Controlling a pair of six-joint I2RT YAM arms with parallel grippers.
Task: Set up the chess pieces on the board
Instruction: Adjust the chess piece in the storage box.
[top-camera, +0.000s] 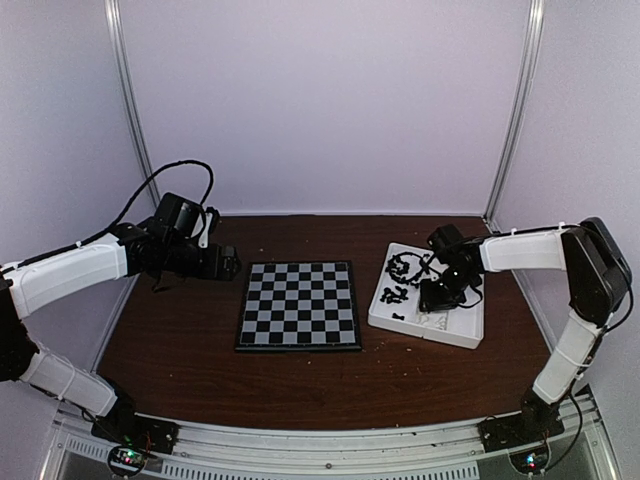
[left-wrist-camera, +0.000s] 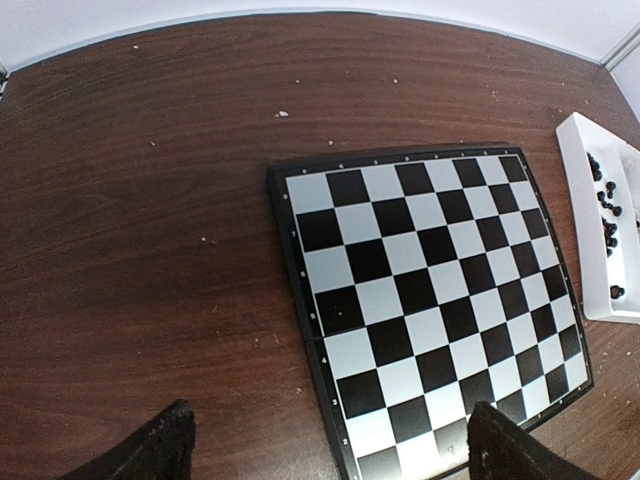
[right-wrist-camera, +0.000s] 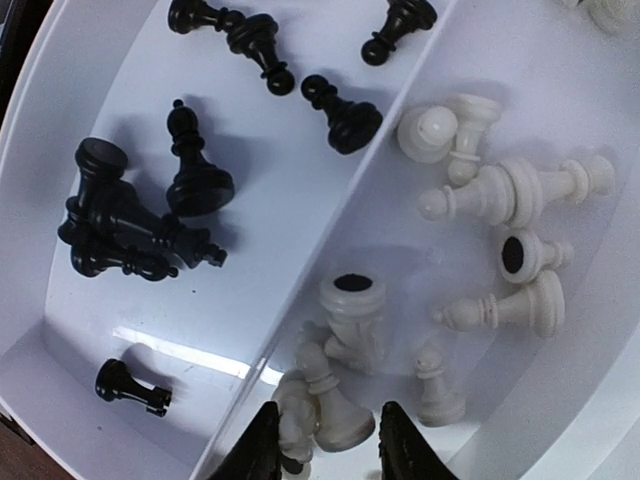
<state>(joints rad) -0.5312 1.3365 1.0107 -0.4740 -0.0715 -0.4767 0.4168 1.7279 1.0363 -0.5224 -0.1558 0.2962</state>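
The board (top-camera: 298, 305) lies bare in the middle of the table, with no pieces on its squares (left-wrist-camera: 430, 290). The chess pieces lie in a white divided tray (top-camera: 470, 330): black ones (right-wrist-camera: 130, 230) in the left compartment, white ones (right-wrist-camera: 500, 190) in the right. My right gripper (right-wrist-camera: 325, 440) is down in the white compartment, open a little. A lying white pawn (right-wrist-camera: 340, 410) and another white piece sit between its fingers, with a small gap at the right finger. My left gripper (left-wrist-camera: 330, 445) hovers wide open over the table, left of the board, holding nothing.
The tray's slanted divider (right-wrist-camera: 340, 230) runs just left of my right fingers. A white knight (right-wrist-camera: 355, 305) lies right ahead of them. Brown tabletop (left-wrist-camera: 150, 250) spreads left of the board. White walls enclose the table on three sides.
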